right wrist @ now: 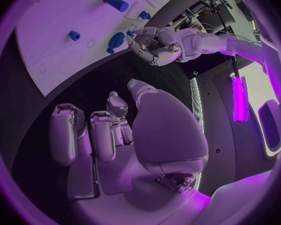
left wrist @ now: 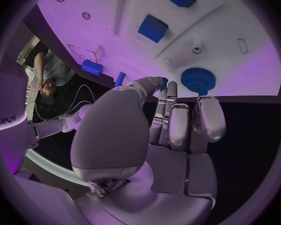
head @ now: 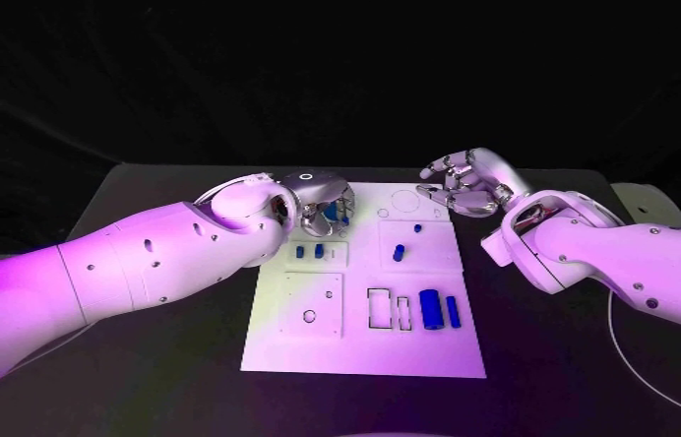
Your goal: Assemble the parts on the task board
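Overhead, the left hand hovers at the far left corner of the white task board, its fingers curled in beside a blue gear, grip unclear. Meanwhile the right hand hangs empty, fingers apart, beyond the board's far right corner.

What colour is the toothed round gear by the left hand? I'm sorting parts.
Blue. The toothed round gear on the white task board shows best in the left wrist view.
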